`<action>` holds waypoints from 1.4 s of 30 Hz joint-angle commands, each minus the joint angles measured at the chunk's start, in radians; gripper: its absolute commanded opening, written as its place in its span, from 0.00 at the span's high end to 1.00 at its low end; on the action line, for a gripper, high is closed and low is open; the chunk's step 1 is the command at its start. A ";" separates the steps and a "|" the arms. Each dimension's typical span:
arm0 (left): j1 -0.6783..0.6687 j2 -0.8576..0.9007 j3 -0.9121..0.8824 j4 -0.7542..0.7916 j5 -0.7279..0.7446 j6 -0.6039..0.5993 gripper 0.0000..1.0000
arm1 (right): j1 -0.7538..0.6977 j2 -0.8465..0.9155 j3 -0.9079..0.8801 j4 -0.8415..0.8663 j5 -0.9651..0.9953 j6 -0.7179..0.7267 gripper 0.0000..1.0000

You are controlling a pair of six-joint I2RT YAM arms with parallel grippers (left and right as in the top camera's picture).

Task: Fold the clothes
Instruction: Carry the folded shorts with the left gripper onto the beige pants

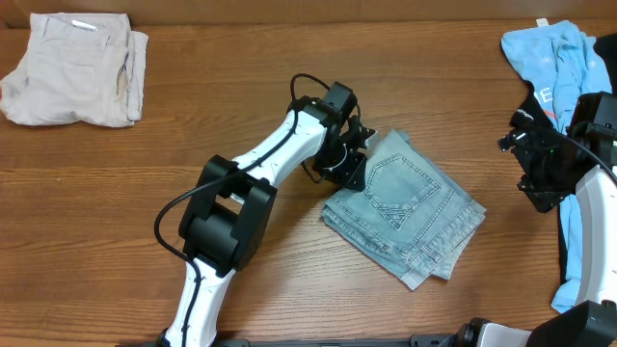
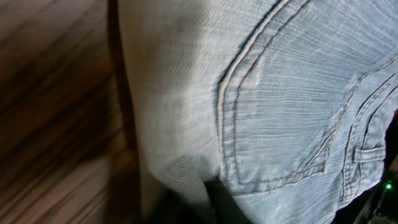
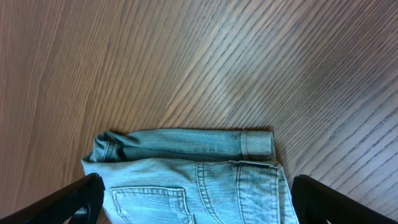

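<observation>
The pale-blue denim shorts (image 1: 410, 207) lie folded on the wooden table, right of centre, a stitched back pocket facing up. My left gripper (image 1: 355, 154) sits at their upper-left edge. In the left wrist view the denim (image 2: 280, 93) fills the frame, and the dark fingers (image 2: 205, 202) appear shut on a raised fold of it. My right gripper (image 1: 516, 164) hovers to the right of the shorts, open and empty. In the right wrist view its fingers (image 3: 199, 208) are spread wide, with the shorts (image 3: 186, 174) and their waistband ahead.
Folded beige shorts (image 1: 72, 67) lie at the far left corner. A sky-blue printed T-shirt (image 1: 554, 58) and a black garment (image 1: 564, 255) are heaped at the right edge, around the right arm. Bare wooden table (image 1: 145, 173) surrounds the denim.
</observation>
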 commanded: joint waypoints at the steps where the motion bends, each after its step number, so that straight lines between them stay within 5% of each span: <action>1: -0.045 0.018 -0.009 -0.002 -0.013 -0.047 0.96 | -0.003 -0.007 0.024 0.006 -0.005 -0.004 0.00; 14: 0.164 0.018 0.084 -0.066 -0.351 -0.240 0.96 | -0.003 -0.007 0.024 0.006 -0.006 -0.004 0.00; 27: 0.473 0.018 0.582 -0.359 -0.602 -0.212 0.96 | -0.003 -0.007 0.024 0.006 -0.005 -0.004 0.00; 42: 0.706 0.018 0.722 -0.208 -0.857 -0.160 0.96 | -0.003 -0.007 0.024 0.006 -0.005 -0.004 0.00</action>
